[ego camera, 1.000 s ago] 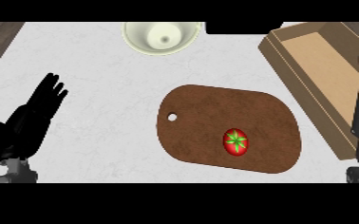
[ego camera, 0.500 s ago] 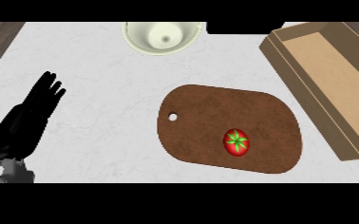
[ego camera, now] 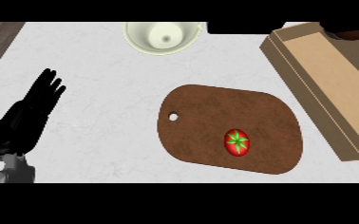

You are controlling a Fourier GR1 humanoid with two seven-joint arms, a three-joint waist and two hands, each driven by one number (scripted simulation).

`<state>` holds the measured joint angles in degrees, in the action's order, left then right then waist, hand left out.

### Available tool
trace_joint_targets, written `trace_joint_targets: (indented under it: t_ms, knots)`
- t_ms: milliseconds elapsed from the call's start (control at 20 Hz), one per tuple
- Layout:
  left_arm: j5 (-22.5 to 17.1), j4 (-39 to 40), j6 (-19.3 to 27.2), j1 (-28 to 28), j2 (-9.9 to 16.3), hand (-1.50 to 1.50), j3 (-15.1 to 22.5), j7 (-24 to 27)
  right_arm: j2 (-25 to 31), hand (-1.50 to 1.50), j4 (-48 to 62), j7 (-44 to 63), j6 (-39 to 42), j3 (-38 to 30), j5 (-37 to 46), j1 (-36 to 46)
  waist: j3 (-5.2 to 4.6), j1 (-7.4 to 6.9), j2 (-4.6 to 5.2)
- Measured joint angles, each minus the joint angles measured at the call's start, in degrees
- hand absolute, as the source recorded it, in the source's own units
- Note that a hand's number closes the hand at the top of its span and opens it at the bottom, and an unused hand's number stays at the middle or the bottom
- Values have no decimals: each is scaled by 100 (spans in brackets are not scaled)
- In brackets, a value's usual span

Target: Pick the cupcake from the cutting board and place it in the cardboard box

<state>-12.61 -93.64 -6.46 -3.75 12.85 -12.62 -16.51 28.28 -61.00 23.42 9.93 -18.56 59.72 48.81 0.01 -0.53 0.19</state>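
Observation:
A small red round item with a green leafy top (ego camera: pixel 237 142) lies on the brown cutting board (ego camera: pixel 210 123), toward its near right part; it looks like a tomato rather than a cupcake. The long cardboard box (ego camera: pixel 316 80) lies open at the right, angled along the board's right side. My left hand (ego camera: pixel 32 109) is open at the far left edge, fingers straight and pointing up, well apart from the board. Part of my right hand shows at the top right, over the box's far end.
A cream bowl (ego camera: pixel 163 37) stands at the back, above the board's left end. A black block (ego camera: pixel 242 27) sits at the back edge. A dark brown shape (ego camera: pixel 344 31) shows at the box's far end.
A dark shape at the right edge a second ago has left the view. My left hand has barely shifted. The red item, board and box have stayed put.

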Motion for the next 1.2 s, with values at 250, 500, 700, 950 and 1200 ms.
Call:
trace_joint_targets:
  t_ms: [250,500,700,950,1200]
  knots:
    - [103,-67,64,23,-98,0,104,9,-59,-150,749,47,12,-242,-200,-152,1,-15,4]
    - [84,-170,43,102,-94,0,77,-50,-53,-150,1170,-218,-19,-380,-486,-349,3,-5,-4]
    - [121,-90,-9,133,-102,0,78,48,-111,-150,994,-603,-274,-518,-806,-534,2,14,-9]
    - [117,-101,41,120,-115,0,43,10,-327,-150,681,-770,-1113,-1168,-1403,-502,5,51,-19]
    - [94,-116,-21,212,-115,0,36,39,-346,-150,388,-893,-1565,-1866,-2124,-594,3,69,-30]
